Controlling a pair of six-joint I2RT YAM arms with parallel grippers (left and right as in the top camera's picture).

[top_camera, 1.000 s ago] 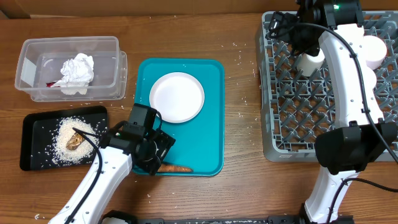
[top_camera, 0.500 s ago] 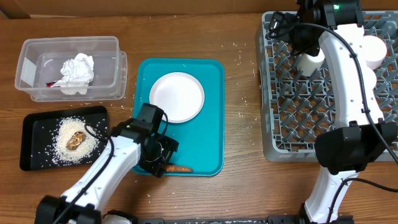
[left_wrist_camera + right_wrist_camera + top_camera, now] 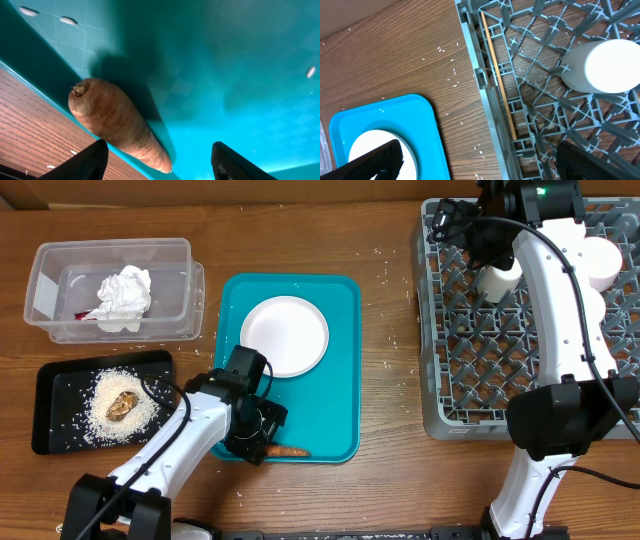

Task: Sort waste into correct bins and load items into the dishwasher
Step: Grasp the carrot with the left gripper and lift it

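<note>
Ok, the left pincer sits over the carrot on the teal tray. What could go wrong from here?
1. The carrot lies tight against the teal tray's raised rim; a finger of the open left pincer may land on the rim and shove the tray.
2. The carrot tapers and only its thin end seems between the fingers, so it may squirt out.
3. The white plate sits close to the left arm and could get nudged.

surface: wood-grain table (image 3: 380, 225) | colour: brown | light: even, soft
</note>
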